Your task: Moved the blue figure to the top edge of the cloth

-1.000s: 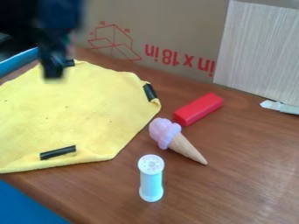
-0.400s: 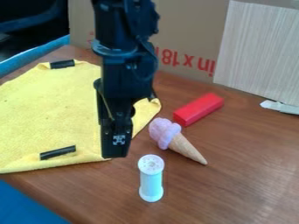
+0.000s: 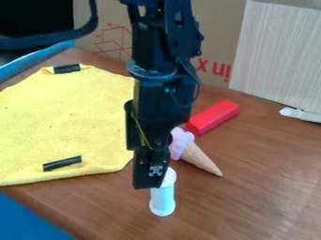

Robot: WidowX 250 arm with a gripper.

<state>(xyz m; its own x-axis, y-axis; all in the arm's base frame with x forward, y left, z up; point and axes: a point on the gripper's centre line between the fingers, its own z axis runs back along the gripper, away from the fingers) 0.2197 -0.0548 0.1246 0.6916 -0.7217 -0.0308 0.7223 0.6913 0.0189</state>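
The black gripper hangs pointing down over the front middle of the table, its tip overlapping the upper left part of the blue figure. That figure, a light blue cylinder with white ends, stands on the wood to the right of the cloth's near corner. Whether the two touch, I cannot tell. The yellow cloth lies spread on the left side, with black strips on its edges; the arm covers its right corner.
Just behind the blue figure lies a toy ice cream cone, and beyond it a red block. A cardboard box and a pale panel stand at the back. A whitish object lies at the right edge.
From the upper left, the arm has come right and toward the camera, over the cloth's right side to the blue figure. The objects on the table have stayed put.
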